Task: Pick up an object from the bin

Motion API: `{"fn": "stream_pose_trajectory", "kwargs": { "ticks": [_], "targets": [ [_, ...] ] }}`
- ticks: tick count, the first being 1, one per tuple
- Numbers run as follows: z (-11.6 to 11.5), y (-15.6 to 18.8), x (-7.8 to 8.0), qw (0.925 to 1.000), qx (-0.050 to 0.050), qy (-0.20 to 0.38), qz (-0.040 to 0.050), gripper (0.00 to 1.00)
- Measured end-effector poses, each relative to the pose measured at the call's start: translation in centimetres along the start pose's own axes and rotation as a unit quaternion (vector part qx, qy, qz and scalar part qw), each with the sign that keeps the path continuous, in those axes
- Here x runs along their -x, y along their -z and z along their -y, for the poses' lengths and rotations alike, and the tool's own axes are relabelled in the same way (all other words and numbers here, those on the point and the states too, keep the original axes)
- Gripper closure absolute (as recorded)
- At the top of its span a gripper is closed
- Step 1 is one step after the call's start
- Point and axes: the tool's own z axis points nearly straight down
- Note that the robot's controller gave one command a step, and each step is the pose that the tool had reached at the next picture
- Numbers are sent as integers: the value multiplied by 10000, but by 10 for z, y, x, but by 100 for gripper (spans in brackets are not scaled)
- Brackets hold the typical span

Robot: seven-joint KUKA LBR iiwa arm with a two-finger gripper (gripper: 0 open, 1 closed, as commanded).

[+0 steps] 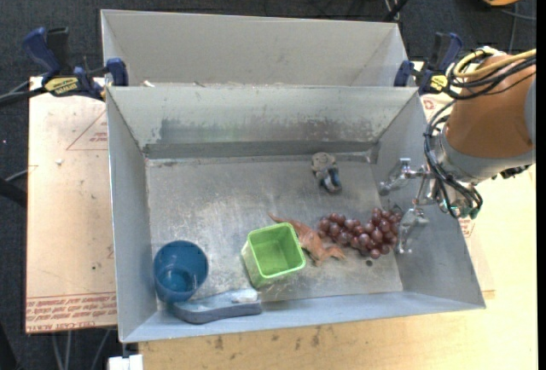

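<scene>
Gripper (404,208), fingers spread apart.
Dark red grape bunch (363,232) just beside its lower finger, on the view's left; green cup (275,253) farther off.

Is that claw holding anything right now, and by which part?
Nothing is held. The gripper stands open at the right end of the bunch of purple grapes, which lies on the floor of the bin.

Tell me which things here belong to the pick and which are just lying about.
In play: gripper, open at the right end of the dark red grape bunch.
Lying about: blue cup, green tub, orange leaf-like piece, small grey object, grey-blue scoop.
</scene>
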Motion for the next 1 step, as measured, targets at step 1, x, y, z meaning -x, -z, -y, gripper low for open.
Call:
{"fn": "stream_pose_trajectory", "kwargs": {
  "ticks": [1],
  "targets": [
    [-39,-67,-30,9902,-23,1398,71,100]
  ]
}}
